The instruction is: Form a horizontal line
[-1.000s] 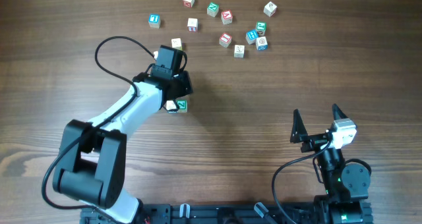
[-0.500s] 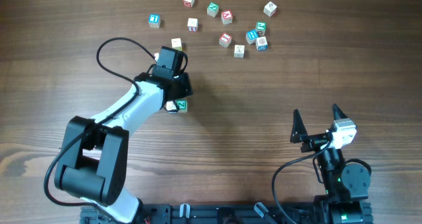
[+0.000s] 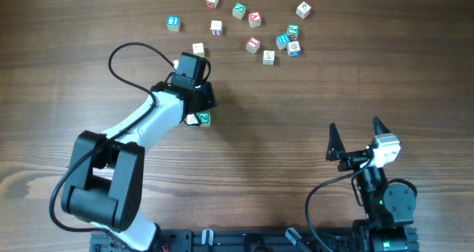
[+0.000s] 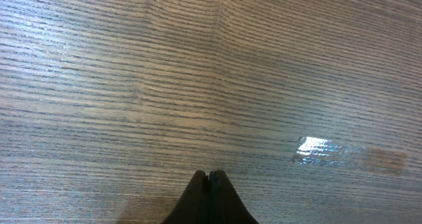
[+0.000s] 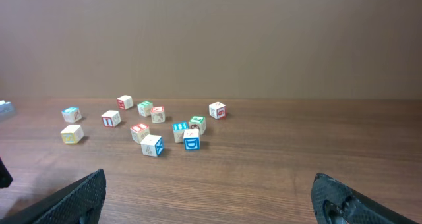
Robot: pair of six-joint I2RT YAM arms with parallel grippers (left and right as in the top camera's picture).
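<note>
The horizontal line shows as a short row of two touching cubes, a white one and a green one, left of the table's middle. My left gripper is right above them and partly covers the white one. In the left wrist view its fingers are shut and empty over bare wood, and no cube shows there. My right gripper is open and empty at the near right. Its fingers are spread wide.
Several loose letter cubes lie scattered at the far side, from a blue one to a green one. A cream cube lies by the left wrist. The right wrist view shows the cluster, nearest a blue cube.
The left arm has shifted very slightly. The cubes and the right arm have not moved.
</note>
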